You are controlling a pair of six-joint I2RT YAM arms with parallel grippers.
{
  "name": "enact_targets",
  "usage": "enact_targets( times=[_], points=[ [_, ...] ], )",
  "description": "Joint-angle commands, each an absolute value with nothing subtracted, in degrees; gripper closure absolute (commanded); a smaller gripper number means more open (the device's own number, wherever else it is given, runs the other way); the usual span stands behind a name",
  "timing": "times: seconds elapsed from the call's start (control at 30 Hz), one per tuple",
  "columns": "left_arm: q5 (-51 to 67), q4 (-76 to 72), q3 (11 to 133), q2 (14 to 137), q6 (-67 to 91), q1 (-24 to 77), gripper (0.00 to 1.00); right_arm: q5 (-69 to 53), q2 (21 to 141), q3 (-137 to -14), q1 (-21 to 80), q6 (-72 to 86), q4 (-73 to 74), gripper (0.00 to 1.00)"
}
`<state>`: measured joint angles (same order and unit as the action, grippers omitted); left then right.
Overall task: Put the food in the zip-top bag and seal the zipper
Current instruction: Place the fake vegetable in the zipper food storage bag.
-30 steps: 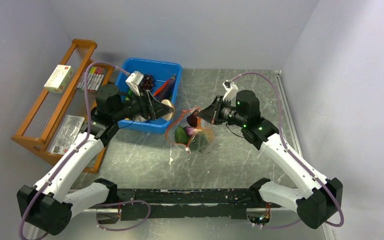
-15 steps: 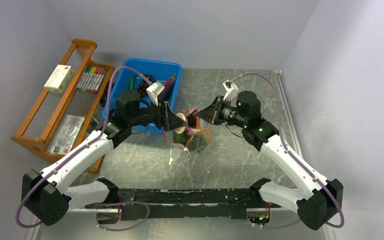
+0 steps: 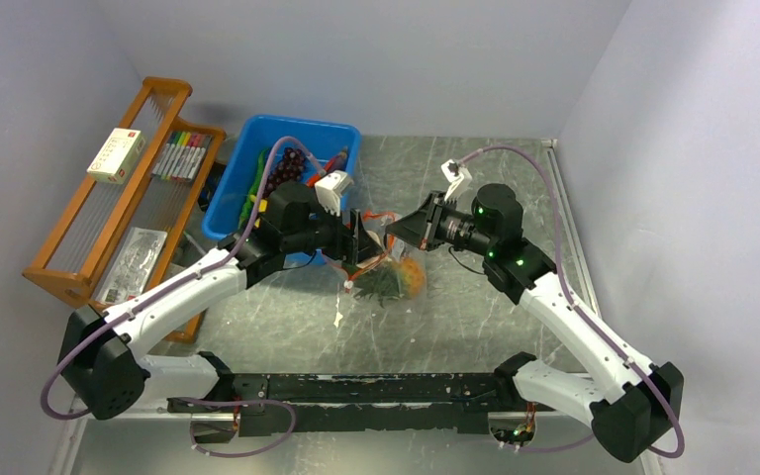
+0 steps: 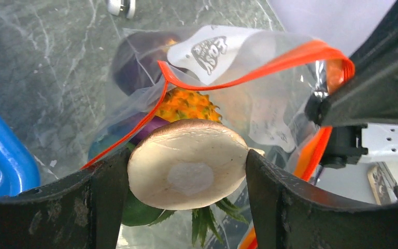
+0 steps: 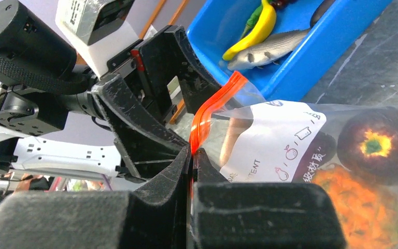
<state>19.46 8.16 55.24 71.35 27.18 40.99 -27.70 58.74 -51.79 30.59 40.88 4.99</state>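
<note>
My left gripper (image 4: 186, 174) grips the white-faced round piece (image 4: 186, 163) and holds it at the open mouth of the clear zip-top bag (image 4: 269, 104). The red zipper (image 4: 269, 65) curves around above the piece. Inside the bag lie the orange pineapple (image 4: 189, 106) with green leaves and a dark purple piece (image 4: 134, 62). My right gripper (image 5: 192, 153) is shut on the zipper (image 5: 215, 106) and holds the bag's mouth up. In the top view both grippers meet over the bag (image 3: 388, 272). Dark grapes (image 3: 289, 166) lie in the blue bin.
The blue bin (image 3: 247, 148) stands behind the left arm, holding a yellow banana (image 5: 254, 31), a grey fish (image 5: 272, 46) and other pieces. A wooden rack (image 3: 79, 218) with marker pens (image 3: 180, 153) and a box stands at the left. Walls close the back and right.
My left arm has swung right from the blue bin, carrying the white-faced piece to the bag's mouth. My right gripper has kept hold of the zipper, nearly still.
</note>
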Motion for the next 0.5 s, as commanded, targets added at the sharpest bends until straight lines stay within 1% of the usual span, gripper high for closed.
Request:
enact_targets(
  times=[0.0,0.23,0.47],
  points=[
    [11.2,10.0,58.9,71.9,25.1,42.9,0.37,-30.4,57.2,-51.0,30.4,40.5,1.2,1.00],
    [8.3,10.7,60.5,73.1,24.6,43.9,0.32,-31.7,57.9,-49.8,30.4,41.2,-1.3,1.00],
    [11.9,9.0,60.7,75.6,26.5,44.7,0.31,-32.9,59.3,-50.0,30.4,40.9,-2.0,1.00]
  ],
)
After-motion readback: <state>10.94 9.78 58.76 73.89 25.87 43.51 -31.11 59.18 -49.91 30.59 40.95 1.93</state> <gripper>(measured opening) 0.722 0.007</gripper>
